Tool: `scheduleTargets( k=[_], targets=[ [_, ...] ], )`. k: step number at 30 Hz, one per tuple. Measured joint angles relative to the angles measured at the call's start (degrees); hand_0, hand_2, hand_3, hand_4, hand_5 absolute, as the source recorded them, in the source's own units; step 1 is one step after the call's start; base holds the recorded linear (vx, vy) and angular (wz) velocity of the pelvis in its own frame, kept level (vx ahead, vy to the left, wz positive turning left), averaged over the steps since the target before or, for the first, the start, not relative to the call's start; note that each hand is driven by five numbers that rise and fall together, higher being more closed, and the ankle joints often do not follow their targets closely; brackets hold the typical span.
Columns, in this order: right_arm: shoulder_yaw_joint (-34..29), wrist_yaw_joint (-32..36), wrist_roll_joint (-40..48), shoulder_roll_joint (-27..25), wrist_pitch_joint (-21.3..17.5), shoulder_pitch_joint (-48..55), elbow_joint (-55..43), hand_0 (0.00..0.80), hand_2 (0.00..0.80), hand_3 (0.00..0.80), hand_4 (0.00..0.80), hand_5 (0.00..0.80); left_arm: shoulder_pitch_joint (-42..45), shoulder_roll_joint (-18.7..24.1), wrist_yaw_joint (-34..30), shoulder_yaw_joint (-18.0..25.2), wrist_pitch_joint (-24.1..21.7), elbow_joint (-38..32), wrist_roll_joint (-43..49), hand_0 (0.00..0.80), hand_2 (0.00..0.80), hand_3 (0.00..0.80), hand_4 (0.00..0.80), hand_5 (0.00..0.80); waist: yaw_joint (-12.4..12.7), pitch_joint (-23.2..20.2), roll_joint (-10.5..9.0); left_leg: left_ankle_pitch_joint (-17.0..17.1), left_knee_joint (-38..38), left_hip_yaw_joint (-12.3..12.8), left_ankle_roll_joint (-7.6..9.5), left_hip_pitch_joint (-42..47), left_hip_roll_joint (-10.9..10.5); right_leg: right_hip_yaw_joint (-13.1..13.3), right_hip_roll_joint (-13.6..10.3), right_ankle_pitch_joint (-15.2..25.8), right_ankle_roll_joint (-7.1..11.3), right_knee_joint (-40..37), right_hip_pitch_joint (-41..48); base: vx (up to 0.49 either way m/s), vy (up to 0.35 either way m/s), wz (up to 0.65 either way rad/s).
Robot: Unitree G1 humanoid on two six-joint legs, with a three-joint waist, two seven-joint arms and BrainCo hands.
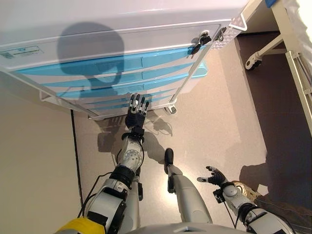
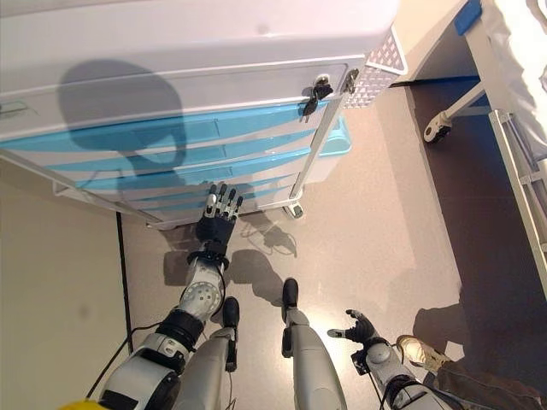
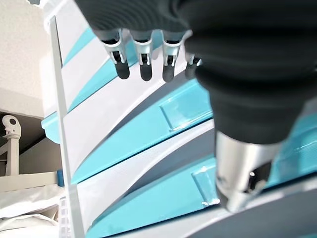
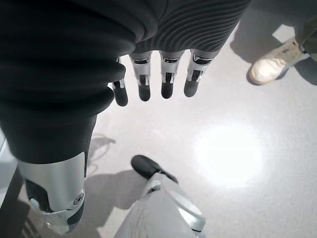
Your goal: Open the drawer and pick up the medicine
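A white cart point(image 1: 122, 19) with several light blue drawers point(image 1: 122, 63) stands before me, all drawers shut. No medicine shows in any view. My left hand point(image 1: 136, 111) is open, fingers straight, reaching toward the lower drawers point(image 1: 126, 90) and just short of their fronts. In the left wrist view the fingers point(image 3: 143, 54) point at the blue drawer fronts point(image 3: 148, 129) without touching. My right hand point(image 1: 214, 176) hangs low at the right, open and empty over the floor; its wrist view shows relaxed fingers point(image 4: 156, 79).
The cart stands on castors point(image 1: 170, 108) close to a beige wall point(image 1: 34, 161) on the left. A bed frame with a wheel point(image 1: 252, 61) is at the right. A person's shoe point(image 1: 246, 190) shows beside my right arm.
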Motion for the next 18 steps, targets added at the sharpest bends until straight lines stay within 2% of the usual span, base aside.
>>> scheduleTargets(
  k=[7,18],
  targets=[
    [0.01,1.02,0.0,-0.01,-0.02,0.09,0.52,0.0,0.0,0.0,0.0,0.0,0.18,0.64,-1.36,-0.1,-0.05,-3.13,0.04,0.0,0.0,0.0,0.0,0.0,-0.01,-0.09,-0.07,0.07,-0.32,0.16,0.09,0.11,-0.01,0.16,0.01,1.03,-0.2,-1.36,0.51,0.0,0.0,0.0],
    [0.01,1.96,0.01,0.0,-0.09,0.09,1.24,0.0,0.0,0.0,0.0,0.0,0.29,2.27,-1.73,0.46,-0.21,-3.4,0.05,0.0,0.0,0.0,0.0,0.0,0.08,-0.55,-0.5,0.22,-1.02,0.12,0.24,0.52,0.2,0.17,-0.09,1.22,-0.31,-1.51,0.67,0.003,-0.001,0.0]
  ],
)
